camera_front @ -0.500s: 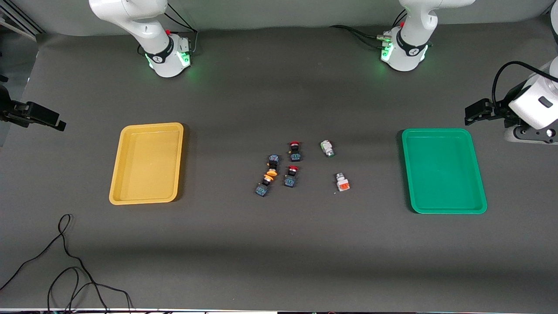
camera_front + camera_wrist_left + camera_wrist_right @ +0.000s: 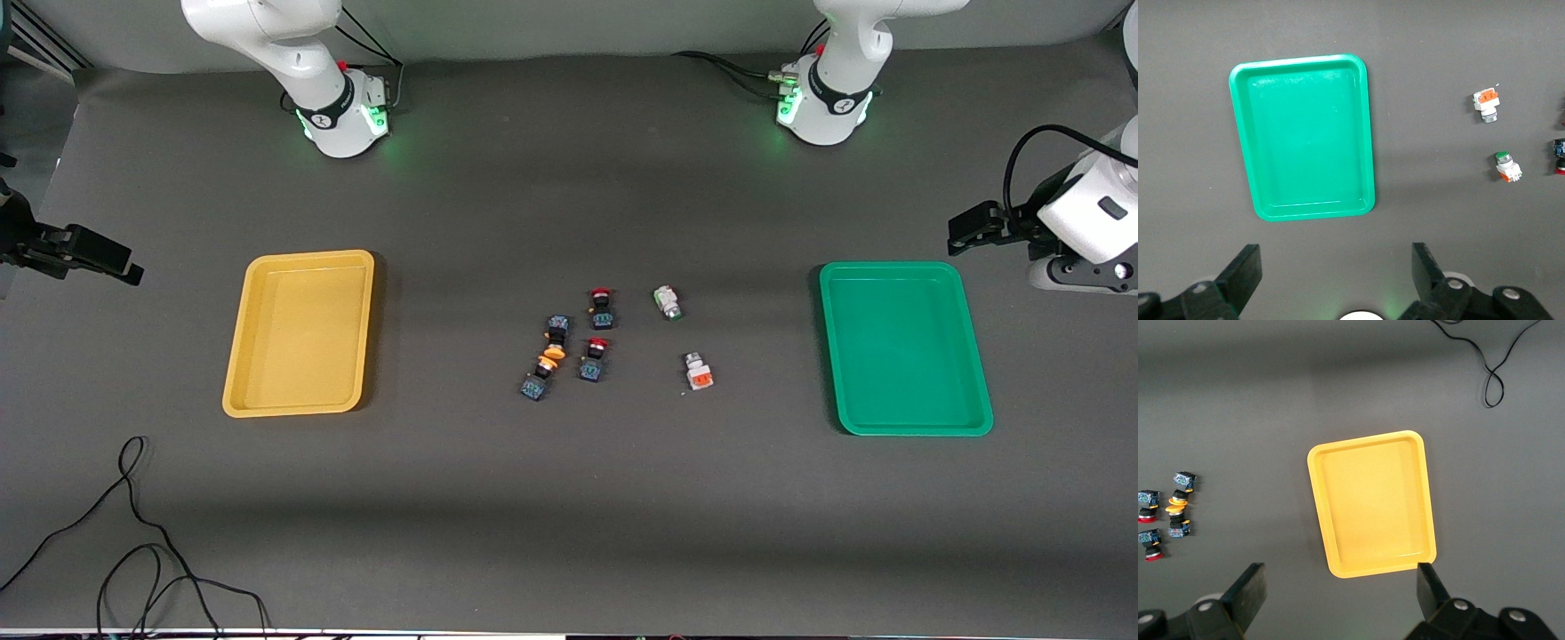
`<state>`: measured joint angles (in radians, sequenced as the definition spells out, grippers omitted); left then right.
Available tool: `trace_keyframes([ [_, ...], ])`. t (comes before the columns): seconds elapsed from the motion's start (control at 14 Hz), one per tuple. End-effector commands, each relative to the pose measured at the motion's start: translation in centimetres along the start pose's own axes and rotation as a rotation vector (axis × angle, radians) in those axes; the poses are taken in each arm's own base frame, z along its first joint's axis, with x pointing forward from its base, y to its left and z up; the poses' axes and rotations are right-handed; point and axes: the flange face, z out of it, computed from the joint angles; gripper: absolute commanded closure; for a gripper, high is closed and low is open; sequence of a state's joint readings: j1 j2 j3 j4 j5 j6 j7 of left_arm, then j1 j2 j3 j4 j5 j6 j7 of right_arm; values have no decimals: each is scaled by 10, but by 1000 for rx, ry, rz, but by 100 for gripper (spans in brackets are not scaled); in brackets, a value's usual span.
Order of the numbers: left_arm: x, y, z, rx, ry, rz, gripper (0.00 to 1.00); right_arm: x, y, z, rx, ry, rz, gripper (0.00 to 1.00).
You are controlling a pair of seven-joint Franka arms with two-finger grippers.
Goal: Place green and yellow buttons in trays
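The yellow tray (image 2: pixel 300 333) lies toward the right arm's end and the green tray (image 2: pixel 904 347) toward the left arm's end; both are empty. Between them lie two black-and-blue switches with orange-yellow caps (image 2: pixel 556 331) (image 2: pixel 538 380), cap to cap. A white green-tipped switch (image 2: pixel 667 302) and a white switch with an orange-red part (image 2: pixel 699 372) lie nearer the green tray. My right gripper (image 2: pixel 124 265) is open, up beside the yellow tray (image 2: pixel 1371 503). My left gripper (image 2: pixel 960 233) is open, up beside the green tray (image 2: pixel 1305 137). Both are empty.
Two black switches with red caps (image 2: pixel 602 307) (image 2: pixel 594 358) lie beside the yellow-capped ones. A loose black cable (image 2: pixel 133 533) lies on the table nearer to the camera than the yellow tray. The arm bases (image 2: pixel 342 111) (image 2: pixel 822 107) stand at the table's back edge.
My right gripper has shifted slightly toward the yellow tray. The left gripper, the switches and the trays have not moved.
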<state>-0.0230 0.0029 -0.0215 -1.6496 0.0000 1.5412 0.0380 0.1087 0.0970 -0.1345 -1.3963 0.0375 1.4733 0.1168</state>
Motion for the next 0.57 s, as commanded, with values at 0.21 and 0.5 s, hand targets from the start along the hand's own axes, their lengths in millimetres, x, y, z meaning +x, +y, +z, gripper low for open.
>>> trace_keyframes([
  [0.21,-7,-1,-4,7,5,8,0,7,-6,1,1,8,-8,0],
  [0.5,-7,-1,-4,7,4,8,0,15,-9,13,2,-5,-6,0],
])
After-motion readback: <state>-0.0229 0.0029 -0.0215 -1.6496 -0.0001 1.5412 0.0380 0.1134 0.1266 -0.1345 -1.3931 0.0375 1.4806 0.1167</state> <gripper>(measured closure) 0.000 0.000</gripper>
